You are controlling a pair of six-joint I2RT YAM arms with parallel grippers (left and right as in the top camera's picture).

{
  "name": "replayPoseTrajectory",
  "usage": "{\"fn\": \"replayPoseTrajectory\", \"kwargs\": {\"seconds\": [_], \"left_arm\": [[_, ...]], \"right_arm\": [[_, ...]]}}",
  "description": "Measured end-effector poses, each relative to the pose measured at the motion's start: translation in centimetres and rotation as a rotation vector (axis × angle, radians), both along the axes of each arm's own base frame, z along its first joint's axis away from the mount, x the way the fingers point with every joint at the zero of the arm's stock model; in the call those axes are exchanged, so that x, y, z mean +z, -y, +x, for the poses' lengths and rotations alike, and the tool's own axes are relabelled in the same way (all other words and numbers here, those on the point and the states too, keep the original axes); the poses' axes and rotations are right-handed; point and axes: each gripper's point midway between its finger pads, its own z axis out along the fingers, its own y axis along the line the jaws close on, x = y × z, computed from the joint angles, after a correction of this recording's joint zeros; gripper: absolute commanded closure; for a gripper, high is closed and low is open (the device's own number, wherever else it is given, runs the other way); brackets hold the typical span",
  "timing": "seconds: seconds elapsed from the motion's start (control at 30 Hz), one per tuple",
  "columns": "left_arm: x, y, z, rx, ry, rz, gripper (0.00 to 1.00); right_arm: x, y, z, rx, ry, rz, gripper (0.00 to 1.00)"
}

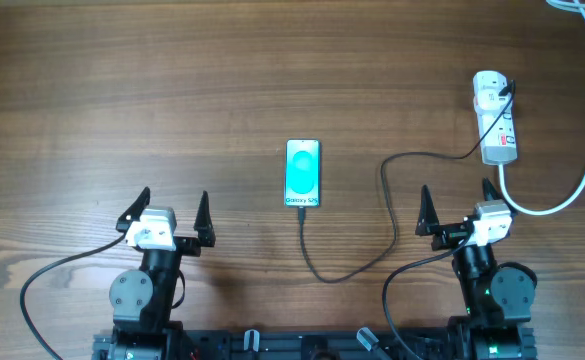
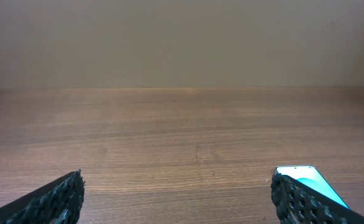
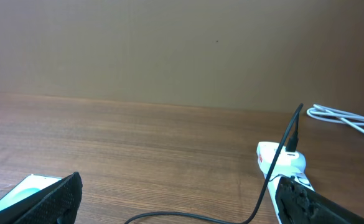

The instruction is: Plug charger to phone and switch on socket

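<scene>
1. Holds nothing in left end effector (image 1: 169, 212) or right end effector (image 1: 457, 205); both released, spread wide.
2. Finds phone (image 1: 303, 173) mid-tabletop (image 1: 172, 80), screen up, ahead of and between them.
3. Traces charger (image 1: 302, 232) from phone's near edge, looping right to socket (image 1: 495, 118) at far right.

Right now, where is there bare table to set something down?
Bare: the wide stretch left of the phone, beyond the left gripper. Crowded: right of the phone, where the charger cable loops to the socket and its white cord.
</scene>
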Motion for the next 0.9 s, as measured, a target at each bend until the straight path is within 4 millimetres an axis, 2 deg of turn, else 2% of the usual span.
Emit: {"fn": "replayPoseTrajectory", "kwargs": {"seconds": [0.9], "left_arm": [[0.00, -0.52, 0.04, 0.033, -0.002, -0.027, 0.00]], "right_arm": [[0.00, 0.00, 0.00, 0.000, 0.000, 0.000, 0.00]]}}
